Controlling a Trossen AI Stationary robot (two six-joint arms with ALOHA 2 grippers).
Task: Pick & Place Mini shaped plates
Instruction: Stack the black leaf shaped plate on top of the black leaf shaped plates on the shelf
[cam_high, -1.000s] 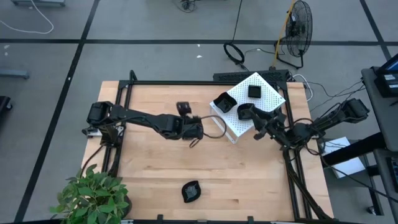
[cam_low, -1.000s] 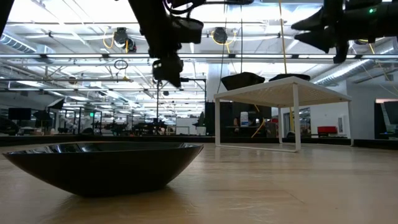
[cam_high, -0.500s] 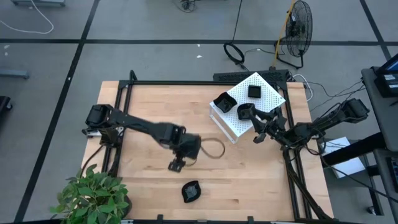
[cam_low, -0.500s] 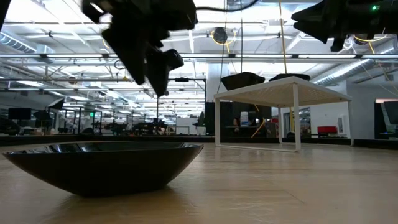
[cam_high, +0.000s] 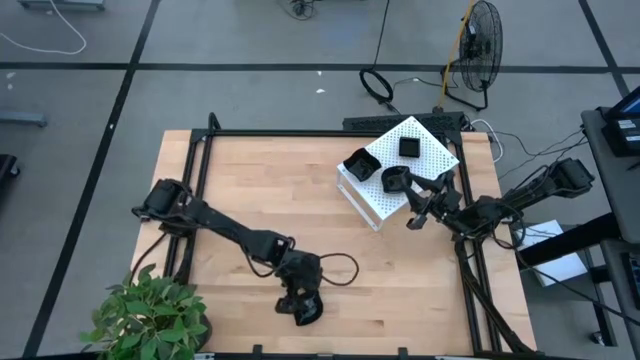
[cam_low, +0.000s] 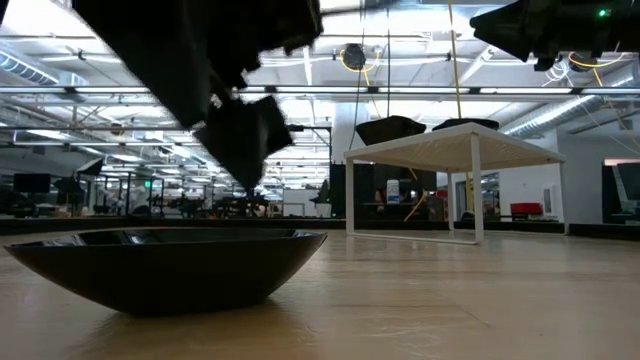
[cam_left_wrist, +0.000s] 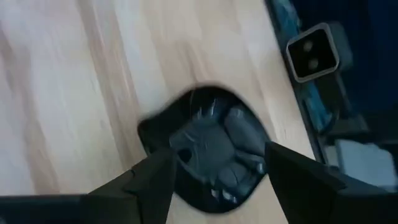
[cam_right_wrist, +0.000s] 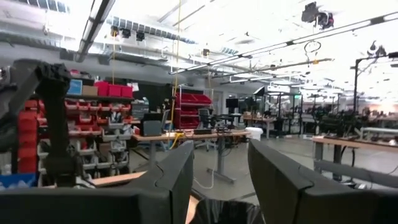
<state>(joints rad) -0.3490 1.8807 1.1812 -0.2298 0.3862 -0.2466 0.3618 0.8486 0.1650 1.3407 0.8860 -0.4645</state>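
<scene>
Your left pincer (cam_high: 295, 297) hangs right over the lone leaf-shaped mini plate (cam_high: 306, 308) at the near edge of the wooden desk (cam_high: 240, 190), close to the potted plant (cam_high: 150, 315). In your left wrist view that plate (cam_left_wrist: 214, 149) sits between the two dark fingers (cam_left_wrist: 155, 180), which stand apart on either side of it without closing on it. From the low view the plate (cam_low: 165, 265) rests flat on the desk with the left pincer (cam_low: 240, 135) just above its rim. Your right pincer (cam_high: 415, 205) waits at the edge of the white perforated box (cam_high: 425, 150) at the far right of the desk, its fingers (cam_right_wrist: 168, 180) spread apart with nothing between them. On top of that box you have three more mini plates: a wavy-edged one (cam_high: 358, 164), a square one (cam_high: 409, 147) and a rounder one (cam_high: 394, 180) just beside the right pincer.
</scene>
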